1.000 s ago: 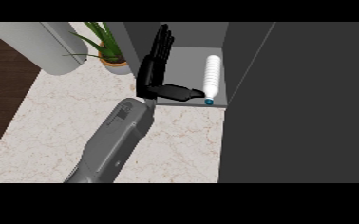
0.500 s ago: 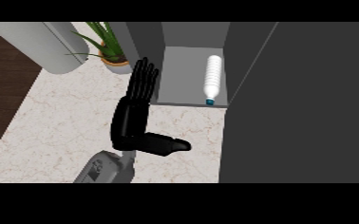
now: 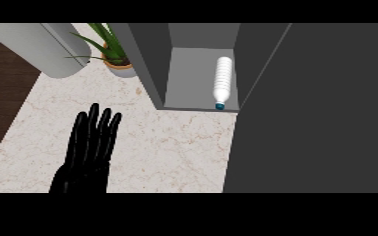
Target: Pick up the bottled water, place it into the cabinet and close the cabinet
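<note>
Inside the cabinet: the bottled water (image 3: 223,80) lay on its side on the floor of the cabinet (image 3: 190,87), close against the right inner wall. Its blue cap (image 3: 219,107) was at the front lip. It sat up and to the right of the hand, well apart from it.
Left hand: the left hand (image 3: 85,155) was low at the view's left over the counter (image 3: 177,140), with fingers straight and close together, pointing away from the robot. It held nothing and touched nothing that could be seen.
Right hand: it showed nowhere.
Opening: the cabinet stood open, its front edge ahead and to the right of the fingertips.
Door: a broad dark grey panel (image 3: 310,110) filled the far right, beyond the opening from the hand. I judged it to be the open door, though no hinge or handle could be made out.
Step in hand: placing looked done, and only the closing was left.
Risk at the cap: the cap sat right at the lip, so a door swung shut might strike it and stop short.
Risk of rolling: the bottle rested on its round side, so a knock to the cabinet could set it rolling sideways across the cabinet floor.
Risk of the reach: the door was far across from the hand, and a sweep past the opening could catch the cap.
Risk beyond the fingers: a potted plant (image 3: 114,55) stood just beside the cabinet's left wall, with a rounded grey vessel (image 3: 44,47) further left. A wide swing might hit either.
</note>
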